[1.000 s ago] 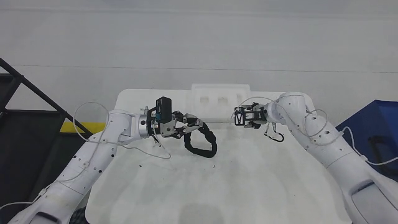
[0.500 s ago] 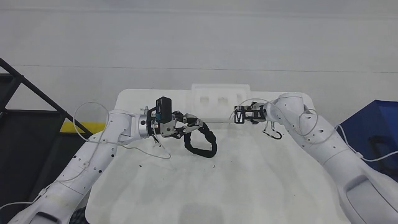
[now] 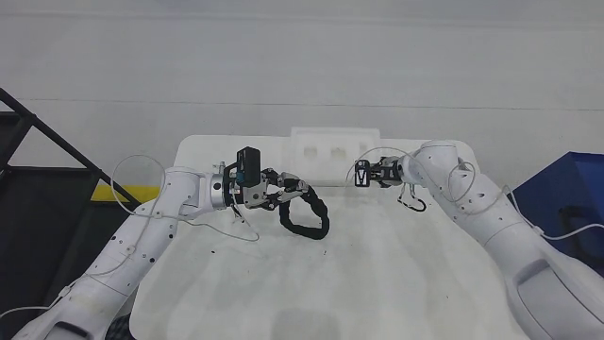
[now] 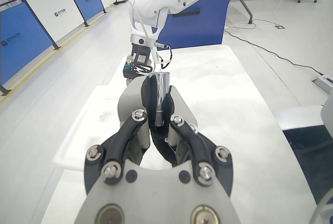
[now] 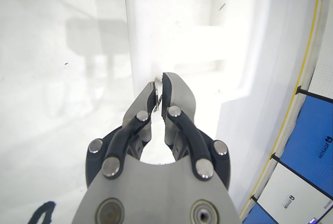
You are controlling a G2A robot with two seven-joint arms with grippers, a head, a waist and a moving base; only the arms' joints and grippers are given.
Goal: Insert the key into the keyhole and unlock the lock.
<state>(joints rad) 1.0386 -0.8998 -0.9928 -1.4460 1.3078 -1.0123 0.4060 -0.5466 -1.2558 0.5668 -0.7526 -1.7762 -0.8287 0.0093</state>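
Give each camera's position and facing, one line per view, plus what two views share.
Top view: above the arms, looking down on the table; both arms show.
Left wrist view: behind the left gripper, which holds the lock, facing the right gripper.
Right wrist view: behind the right gripper and key, facing the table.
Top and left wrist views share the lock.

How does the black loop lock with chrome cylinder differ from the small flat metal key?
The lock is bulky, loop spilling beyond the left gripper; the key is a thin sliver nearly hidden inside the right gripper. The lock's cylinder juts past the fingers; the key barely does. Only the lock is clamped so far; the two are apart.
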